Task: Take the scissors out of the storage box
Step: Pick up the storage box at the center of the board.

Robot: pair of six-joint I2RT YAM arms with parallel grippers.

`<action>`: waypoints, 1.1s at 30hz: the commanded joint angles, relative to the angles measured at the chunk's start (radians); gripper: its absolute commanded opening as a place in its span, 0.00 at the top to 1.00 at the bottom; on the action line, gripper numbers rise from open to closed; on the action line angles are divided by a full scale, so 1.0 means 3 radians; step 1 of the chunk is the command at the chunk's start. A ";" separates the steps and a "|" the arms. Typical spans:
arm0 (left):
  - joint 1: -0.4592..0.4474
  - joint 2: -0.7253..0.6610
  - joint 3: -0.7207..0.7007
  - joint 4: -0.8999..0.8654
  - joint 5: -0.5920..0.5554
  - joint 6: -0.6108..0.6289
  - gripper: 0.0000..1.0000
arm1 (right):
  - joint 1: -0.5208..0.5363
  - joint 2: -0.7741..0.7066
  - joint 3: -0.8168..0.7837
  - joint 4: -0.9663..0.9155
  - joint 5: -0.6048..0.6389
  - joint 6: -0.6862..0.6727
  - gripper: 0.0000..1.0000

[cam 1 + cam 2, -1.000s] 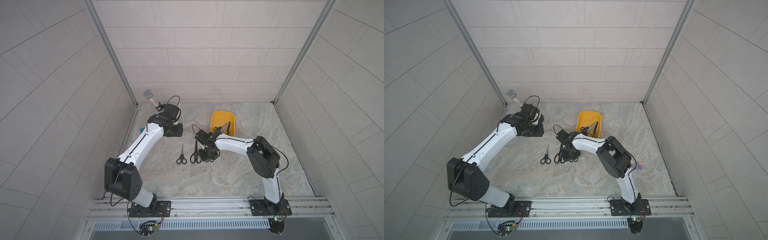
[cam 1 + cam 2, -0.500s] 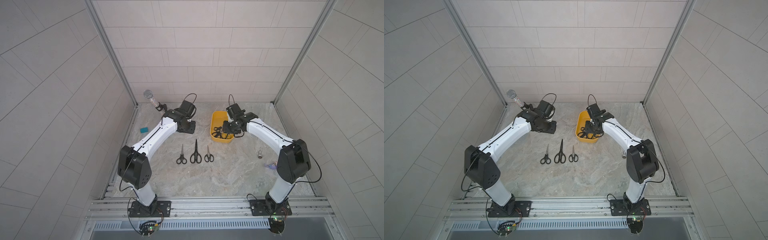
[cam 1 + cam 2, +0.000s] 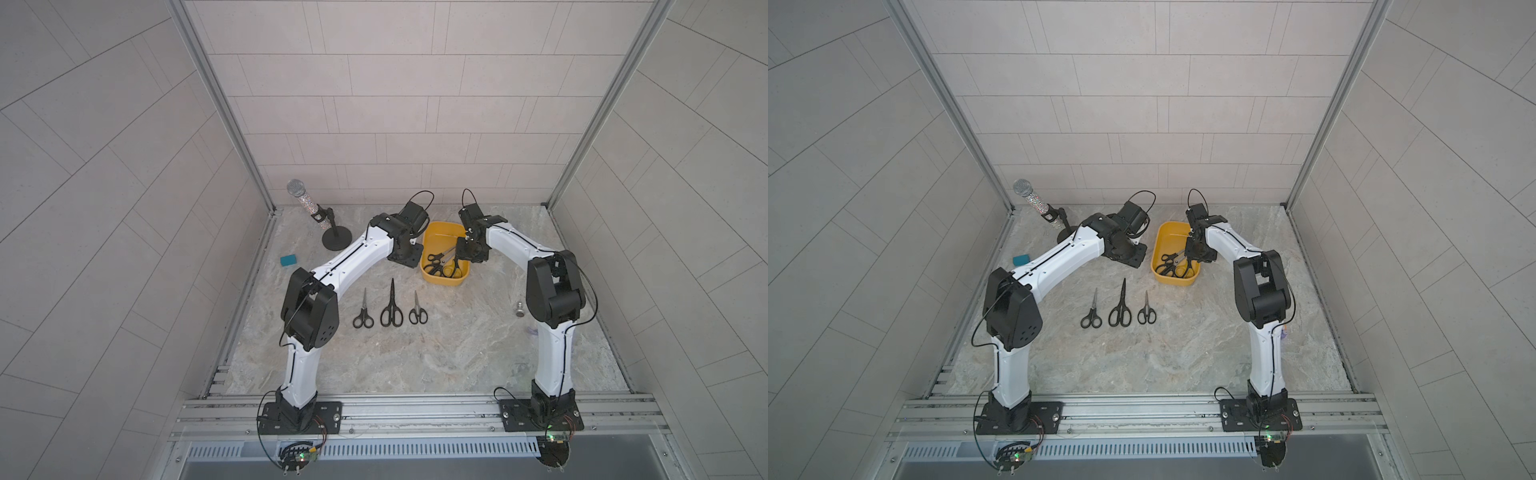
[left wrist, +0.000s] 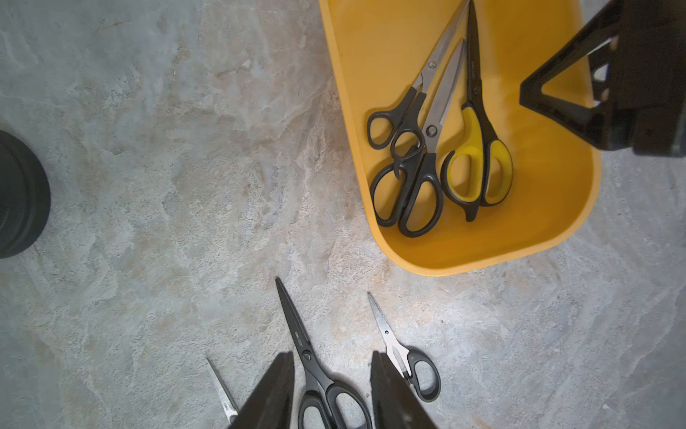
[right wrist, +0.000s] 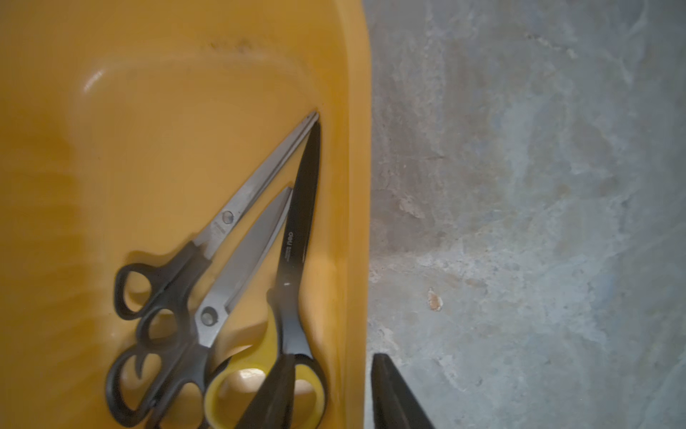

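Table [image 3: 415,365], marbled grey-beige. At the middle, a row of three scissors [image 3: 391,307] is laid, with "deli" printed on the black blade. Left claw [image 4: 330,357] is held spread and empty. Toward the far edge, the yellow storage box [image 3: 443,281] holds three further scissors [image 4: 430,130]. Right claw [image 5: 331,358] is spread astride its wall. Pale tiled walls [image 3: 395,124].
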 commanded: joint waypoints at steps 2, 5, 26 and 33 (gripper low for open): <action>0.0010 0.0111 0.0234 -0.0146 0.0020 0.0144 0.59 | -0.0053 -0.0020 -0.0091 0.0037 -0.0098 0.0009 0.82; -0.0067 0.0234 0.0388 -0.0101 0.0033 0.0381 0.59 | -0.0041 -0.0150 -0.0316 0.0174 -0.0110 0.0021 0.92; -0.0319 0.1212 0.1024 0.0054 0.0014 0.1053 0.60 | -0.0014 -0.0705 -0.1062 0.0905 -0.0363 -0.0426 1.00; -0.0318 0.1386 0.1083 0.0122 0.0004 0.1150 0.61 | -0.0106 -0.0677 -0.1094 0.1023 -0.0782 -0.0566 1.00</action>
